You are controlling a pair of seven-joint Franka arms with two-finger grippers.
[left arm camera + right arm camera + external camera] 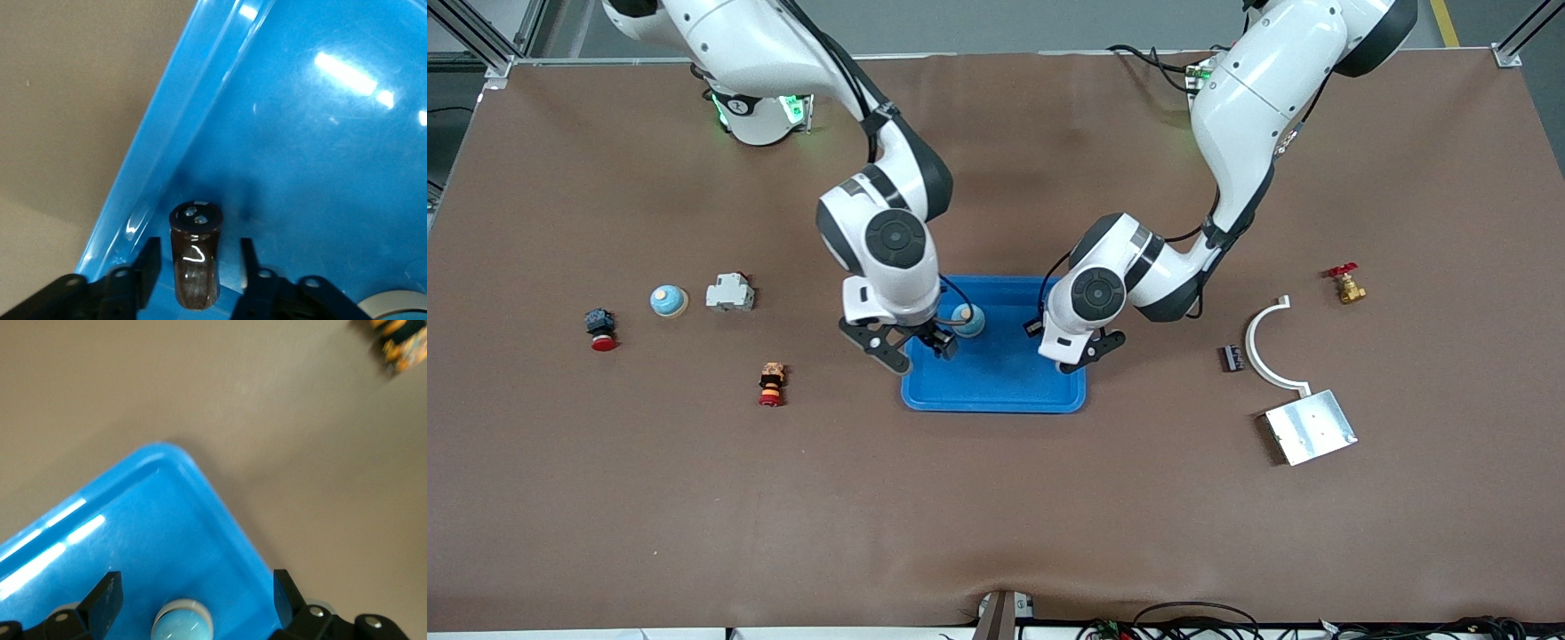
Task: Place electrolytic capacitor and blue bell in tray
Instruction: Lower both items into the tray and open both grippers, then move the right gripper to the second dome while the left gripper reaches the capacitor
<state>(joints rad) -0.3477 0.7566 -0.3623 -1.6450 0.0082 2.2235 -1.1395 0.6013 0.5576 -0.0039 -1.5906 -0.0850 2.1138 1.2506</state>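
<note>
**Both parts in the tray, pincers parted**

Front view: the blue tray lies mid-desk. The right pincer hangs over its edge toward the right arm's end, the bell just beside it inside the tray. The left pincer hangs over the tray's other end.

Left wrist view: the capacitor stands between spread fingers that do not touch it; released, by appearance.

Right wrist view: wide-open fingers straddle the bell, which rests in the tray.

Judged progress: both placements appear done; only withdrawal remains.
</note>
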